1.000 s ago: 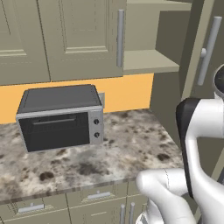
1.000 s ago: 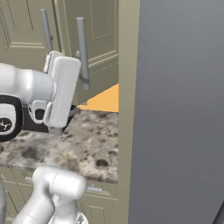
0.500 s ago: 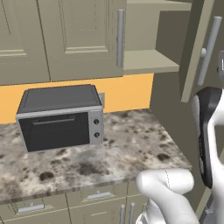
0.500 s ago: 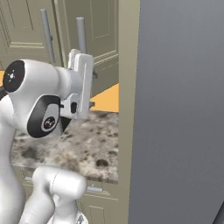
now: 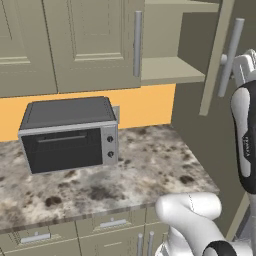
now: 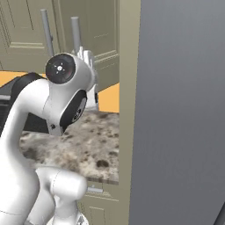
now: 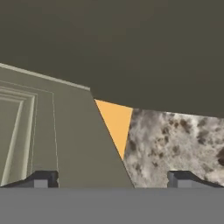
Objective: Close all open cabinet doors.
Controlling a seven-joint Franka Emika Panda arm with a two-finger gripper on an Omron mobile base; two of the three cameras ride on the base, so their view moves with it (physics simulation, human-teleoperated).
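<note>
My gripper (image 7: 112, 181) stands wide open with nothing between its fingertips (image 7: 41, 180); both tips are apart at the bottom of the hand view, one before a cabinet panel, the other before the speckled desk (image 7: 175, 135).

One open door (image 5: 216, 55) hangs out from the wall cabinet at the right end of the run, edge-on in the left base view, its silver handle (image 5: 230, 57) on the side towards my arm. Behind it a bare shelf (image 5: 170, 70) of the cabinet is exposed. My hand (image 5: 245, 67) is up at the right, just beside that handle; I cannot tell whether it touches.

To the left, the shut door (image 5: 95, 42) lies flush, its handle (image 5: 137, 44) upright near the open bay. A further shut door (image 5: 22, 45) stands left of it.

On the desk below, a dark toaster oven (image 5: 70, 134) sits against the orange wall (image 5: 145, 105), well left of the open door.

In the right base view, two upright handles (image 6: 75, 35) rise behind my arm, and a large grey panel (image 6: 180, 110) stands near at the right.
</note>
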